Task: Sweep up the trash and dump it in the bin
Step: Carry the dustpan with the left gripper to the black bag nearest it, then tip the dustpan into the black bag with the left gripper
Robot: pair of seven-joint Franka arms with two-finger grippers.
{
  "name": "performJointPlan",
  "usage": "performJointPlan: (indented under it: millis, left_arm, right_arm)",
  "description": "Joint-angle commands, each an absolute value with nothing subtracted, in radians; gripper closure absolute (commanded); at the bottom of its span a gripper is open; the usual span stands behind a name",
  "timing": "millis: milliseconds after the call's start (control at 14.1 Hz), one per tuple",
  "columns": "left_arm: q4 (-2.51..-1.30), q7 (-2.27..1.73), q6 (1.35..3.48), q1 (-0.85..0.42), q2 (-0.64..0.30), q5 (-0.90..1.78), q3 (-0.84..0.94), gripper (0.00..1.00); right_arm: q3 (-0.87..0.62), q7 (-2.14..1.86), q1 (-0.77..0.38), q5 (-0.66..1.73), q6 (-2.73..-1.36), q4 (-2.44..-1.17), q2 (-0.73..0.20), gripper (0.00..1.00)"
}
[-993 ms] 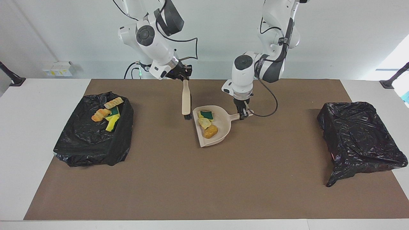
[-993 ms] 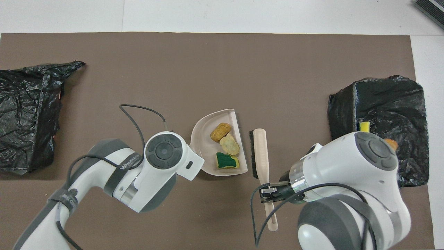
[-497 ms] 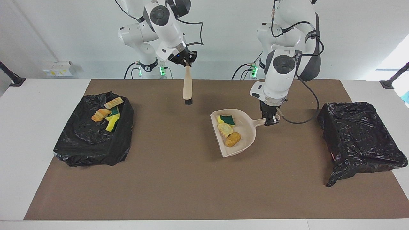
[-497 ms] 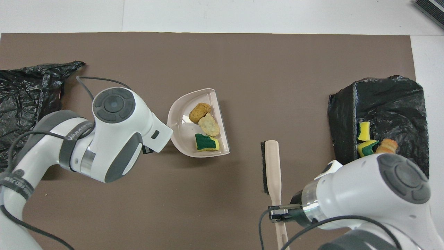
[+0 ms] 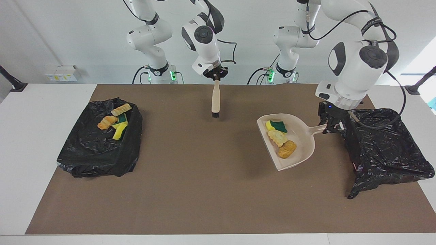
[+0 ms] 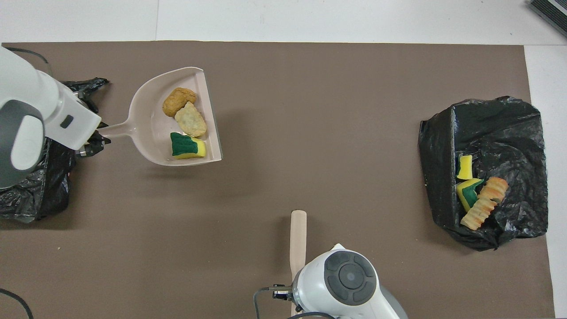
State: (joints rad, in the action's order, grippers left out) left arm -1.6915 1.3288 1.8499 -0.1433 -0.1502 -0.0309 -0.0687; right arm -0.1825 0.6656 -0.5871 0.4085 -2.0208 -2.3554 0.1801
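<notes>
I have the left gripper [image 5: 329,126] clamped on the handle of the beige dustpan [image 5: 301,143], carrying it above the brown mat [image 5: 204,190] just beside the black-lined bin [image 5: 385,149] at the left arm's end of the table. Three scraps ride in the pan — a yellow-and-green sponge chunk [image 5: 276,126], a pale bread lump [image 5: 276,136] and an orange-brown lump [image 5: 287,148]. The other pieces lie in the second lined bin [image 5: 98,143] at the right arm's end.

To dump well, I'd judge the pan's open lip must clear the bin's rim and sit over the hollow before I tip it; the lip points away from this bin, so I must turn it first and keep it level, or the lumps roll out onto the mat.

The right gripper [image 5: 215,74] waits over the mat's robot-side edge, closed on the hand brush [image 5: 215,102], which hangs bristles down.

In the overhead view the left arm covers much of the near bin, and the right wrist hides part of the brush handle. How many scraps lie in the second bin is hard to make out — they overlap.
</notes>
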Motion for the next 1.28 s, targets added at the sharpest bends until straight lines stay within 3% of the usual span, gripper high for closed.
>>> performJointPlan:
  millis: [0, 142, 639, 709, 780, 851, 922, 1206]
  left_arm:
    - [-1.648, 1.466, 1.822, -0.023, -0.172, -0.011, -0.06, 1.0]
    - [-1.614, 1.611, 1.79, 0.076, -0.187, -0.011, -0.06, 1.0]
    - [-1.461, 1.946, 1.779, 0.319, -0.267, -0.097, -0.066, 1.0]
    - [-1.432, 1.982, 1.79, 0.354, -0.282, -0.119, -0.063, 1.0]
    - [-1.425, 2.02, 1.821, 0.362, -0.288, -0.159, -0.063, 1.0]
    - [-1.43, 2.028, 1.882, 0.362, -0.288, -0.216, -0.063, 1.0]
    - [-1.439, 2.02, 1.943, 0.367, -0.288, -0.272, -0.063, 1.0]
    - [-1.53, 1.912, 2.11, 0.37, -0.278, -0.506, -0.067, 1.0]
  right_arm:
    - [-0.175, 0.677, -0.597, 0.393, -2.097, -2.404, 0.184, 1.0]
    - [-0.175, 0.651, -0.626, 0.391, -2.19, -2.463, 0.181, 1.0]
    - [-0.175, 0.555, -0.629, 0.367, -2.232, -2.467, 0.118, 1.0]
    - [-0.175, 0.552, -0.629, 0.367, -2.23, -2.465, 0.117, 0.83]
    - [-0.175, 0.549, -0.629, 0.365, -2.229, -2.462, 0.115, 0.56]
    - [-0.175, 0.548, -0.629, 0.364, -2.229, -2.454, 0.107, 0.19]
    - [-0.173, 0.548, -0.627, 0.364, -2.224, -2.439, 0.104, 0.0]
    - [-0.163, 0.546, -0.54, 0.329, -2.188, -2.352, 0.11, 0.0]
